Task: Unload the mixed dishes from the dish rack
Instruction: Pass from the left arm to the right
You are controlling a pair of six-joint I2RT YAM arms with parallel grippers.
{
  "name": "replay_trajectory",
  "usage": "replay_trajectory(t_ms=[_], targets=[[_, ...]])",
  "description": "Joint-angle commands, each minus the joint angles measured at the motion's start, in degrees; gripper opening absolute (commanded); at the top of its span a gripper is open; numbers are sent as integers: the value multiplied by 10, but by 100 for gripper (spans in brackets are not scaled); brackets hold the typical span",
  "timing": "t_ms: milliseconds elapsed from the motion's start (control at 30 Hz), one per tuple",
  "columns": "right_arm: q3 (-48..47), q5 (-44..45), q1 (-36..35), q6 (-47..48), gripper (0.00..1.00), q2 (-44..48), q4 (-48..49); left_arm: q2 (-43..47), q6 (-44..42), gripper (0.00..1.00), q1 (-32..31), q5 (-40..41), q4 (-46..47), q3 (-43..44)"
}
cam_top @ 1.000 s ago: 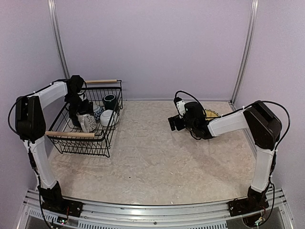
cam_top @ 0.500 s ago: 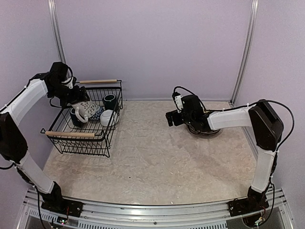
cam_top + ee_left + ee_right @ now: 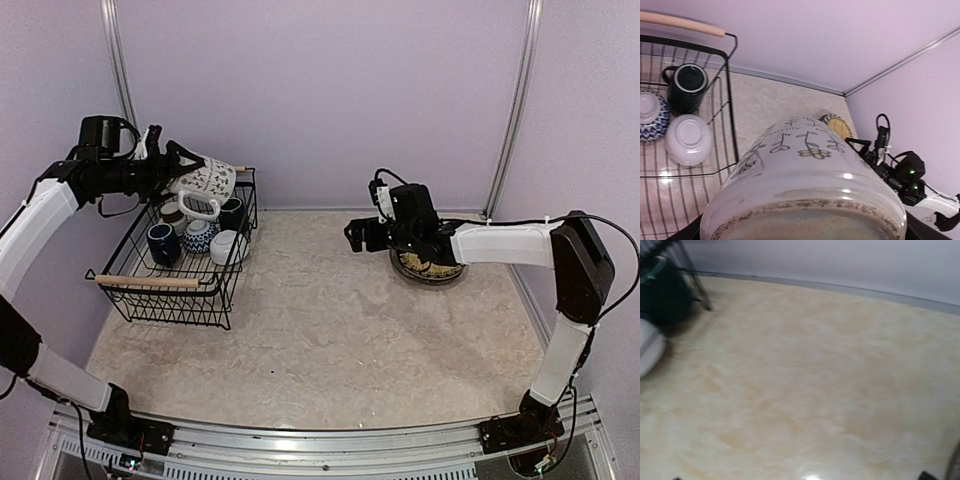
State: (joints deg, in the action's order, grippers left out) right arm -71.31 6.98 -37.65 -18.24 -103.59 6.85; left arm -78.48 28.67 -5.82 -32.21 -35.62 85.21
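- Left fingers (image 3: 178, 153) clamp the mug (image 3: 207, 180) above the rack (image 3: 170, 283); glazed, slick, breakable, I'd judge a firm wall grip safest
- Right fingers (image 3: 358, 238): wide open

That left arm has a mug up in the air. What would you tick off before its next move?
1. Left gripper clamped on the patterned mug: ok.
2. Mug hangs above the dish rack, not inside it: ok.
3. Bare table between the rack and the yellowish plate for setting down: ok.
4. Right gripper far from the mug, beside the plate: ok.
5. Right gripper open or shut: open.
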Motion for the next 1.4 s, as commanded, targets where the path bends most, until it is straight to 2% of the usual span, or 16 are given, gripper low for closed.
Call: replay_trajectory(t_ms=[0, 233, 467, 633, 733, 967, 1100, 1267, 1367], targets=[[6, -92, -5, -47, 99, 42, 6, -17, 135, 23, -36, -169, 206, -20], [37, -194, -5, -56, 98, 81, 78, -124, 307, 22, -85, -273, 389, -6], [36, -299, -7, -114, 93, 76, 168, -232, 473, 21, -130, -332, 596, 15], [49, -314, -6, -148, 93, 72, 226, -294, 597, 19, -152, -352, 757, 18], [60, -316, -1, -172, 92, 72, 250, -317, 642, 18, -161, -359, 817, 17], [118, -371, 34, -278, 83, 63, 380, -327, 667, 18, -181, -369, 859, 3], [103, -402, 37, -295, 77, 42, 407, -334, 667, 17, -200, -376, 861, 8], [99, -438, 37, -361, 71, 15, 497, -350, 674, 17, -217, -381, 869, 21], [94, -449, 36, -397, 63, -3, 533, -359, 680, 17, -224, -382, 875, 29]])
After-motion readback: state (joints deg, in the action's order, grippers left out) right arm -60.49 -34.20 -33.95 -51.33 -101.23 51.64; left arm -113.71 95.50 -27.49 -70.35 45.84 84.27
